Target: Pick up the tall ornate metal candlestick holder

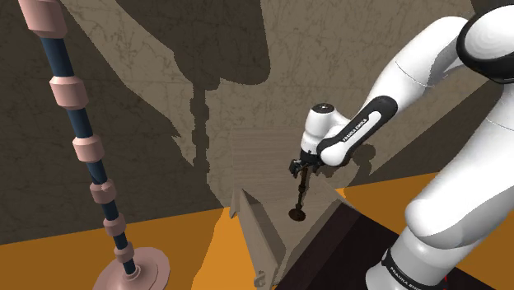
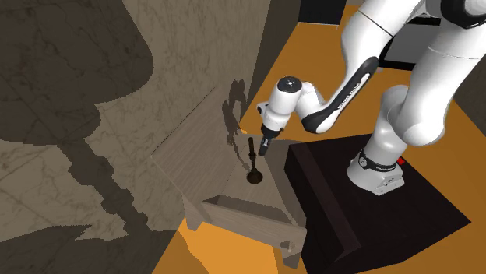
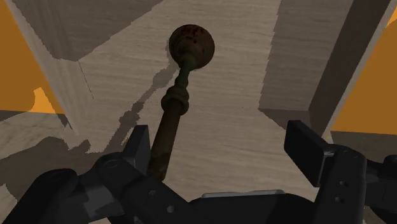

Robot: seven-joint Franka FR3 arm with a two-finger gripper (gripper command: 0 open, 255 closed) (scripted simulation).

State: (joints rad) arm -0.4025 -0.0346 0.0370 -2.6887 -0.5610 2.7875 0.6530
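Note:
A slim dark metal candlestick holder (image 1: 299, 200) stands upright on a pale wooden shelf-like surface (image 1: 265, 233), on a round foot. In the second exterior view the candlestick holder (image 2: 253, 165) sits just left of the black stand. My gripper (image 1: 301, 169) hangs at its upper end, pointing down (image 2: 263, 148). In the wrist view the gripper (image 3: 226, 143) is open with its fingers wide apart. The candlestick holder's stem (image 3: 170, 124) runs up right beside one finger (image 3: 141, 147), and the other finger (image 3: 308, 149) is far from it. Nothing is clasped.
A tall pole (image 1: 82, 140) with dark blue shaft, pink rings and a round pink foot stands at the shoulder view's left. The black stand (image 2: 350, 210) abuts the wooden piece. Raised wooden sides (image 2: 249, 214) border the surface. Shadowed walls rise behind; the floor (image 2: 195, 253) is orange.

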